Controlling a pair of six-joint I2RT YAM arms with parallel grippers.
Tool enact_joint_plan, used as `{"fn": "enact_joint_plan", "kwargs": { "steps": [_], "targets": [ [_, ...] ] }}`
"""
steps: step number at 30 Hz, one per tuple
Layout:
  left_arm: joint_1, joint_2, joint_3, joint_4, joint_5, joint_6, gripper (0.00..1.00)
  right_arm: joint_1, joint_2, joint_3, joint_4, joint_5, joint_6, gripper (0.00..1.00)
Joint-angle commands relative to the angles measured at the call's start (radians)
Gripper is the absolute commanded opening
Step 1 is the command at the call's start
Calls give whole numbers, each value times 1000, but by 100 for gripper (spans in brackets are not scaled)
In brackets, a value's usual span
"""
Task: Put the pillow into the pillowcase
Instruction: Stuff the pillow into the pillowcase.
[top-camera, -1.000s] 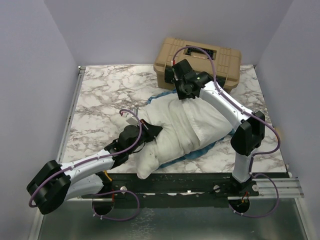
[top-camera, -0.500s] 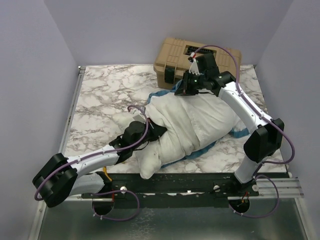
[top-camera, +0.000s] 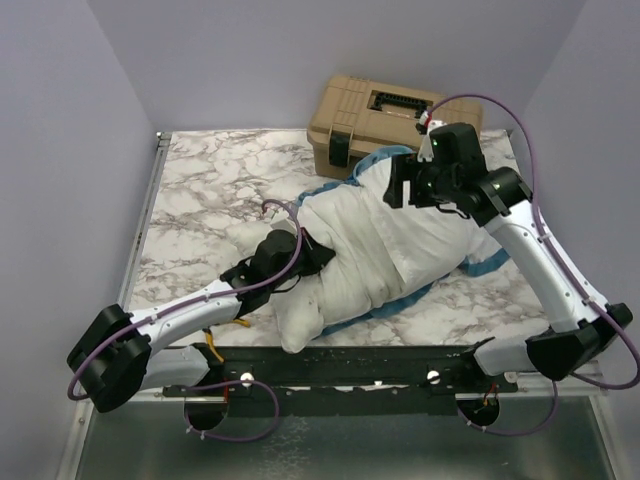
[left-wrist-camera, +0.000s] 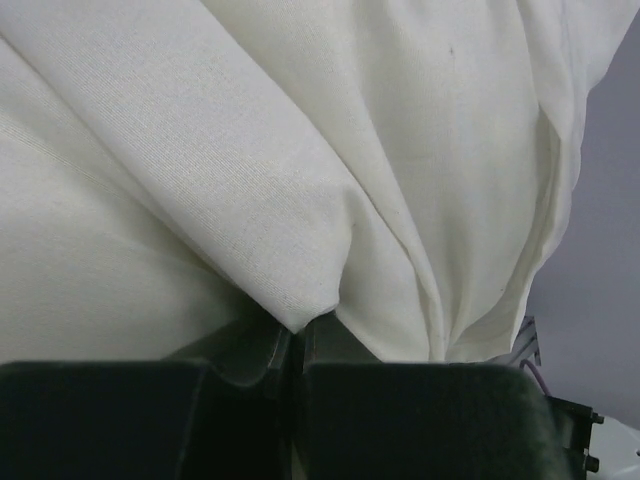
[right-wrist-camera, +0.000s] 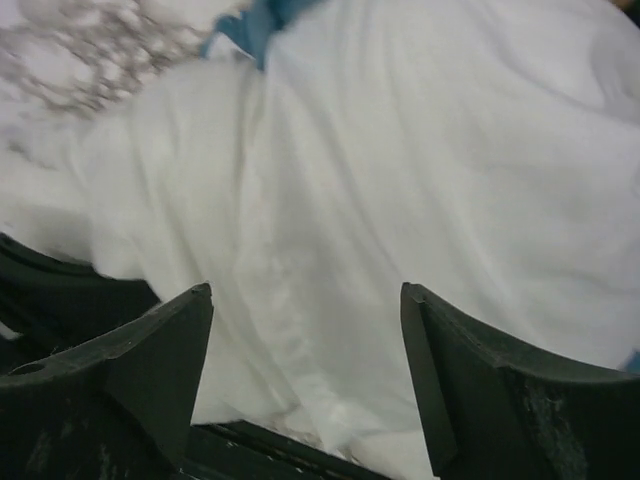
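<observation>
Top view: white pillow (top-camera: 380, 250) lies mid marble table (top-camera: 210, 190). The pillowcase (top-camera: 487, 264) shows as a blue frill at its edges. Tan box (top-camera: 390, 115) is behind. L gripper (top-camera: 305, 255) is at the pillow's left side, R gripper (top-camera: 398, 185) over its far end.

L wrist view: L gripper (left-wrist-camera: 298, 345) is closed, pinching a fold of white cloth (left-wrist-camera: 290, 290); pillow or case, can't tell.

R wrist view: R gripper (right-wrist-camera: 305, 290) is spread wide, holding nothing, above white pillow (right-wrist-camera: 450, 150), w/ blue frill (right-wrist-camera: 262, 22) beyond.

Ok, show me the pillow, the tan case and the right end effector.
the pillow (top-camera: 298, 325): top external view, its near left end.
the tan case (top-camera: 350, 108): top external view, lid left of the handle.
the right end effector (right-wrist-camera: 305, 290): right wrist view, midway between its open fingertips.
</observation>
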Motion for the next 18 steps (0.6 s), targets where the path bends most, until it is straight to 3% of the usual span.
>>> {"fn": "enact_joint_plan", "kwargs": {
  "steps": [1,14,16,18],
  "targets": [
    [-8,-3,60,-74,-56,-2,0,17,-88,-182,-152,239,-59,81],
    [-7,71,85,-85,-1,-41,0,222,-143,-390,-207,285,65,85],
    [-8,74,90,-86,6,-42,0,228,-133,-412,-209,329,70,79],
    [-8,73,94,-86,7,-43,0,229,-122,-419,-223,375,72,58]
  ]
}}
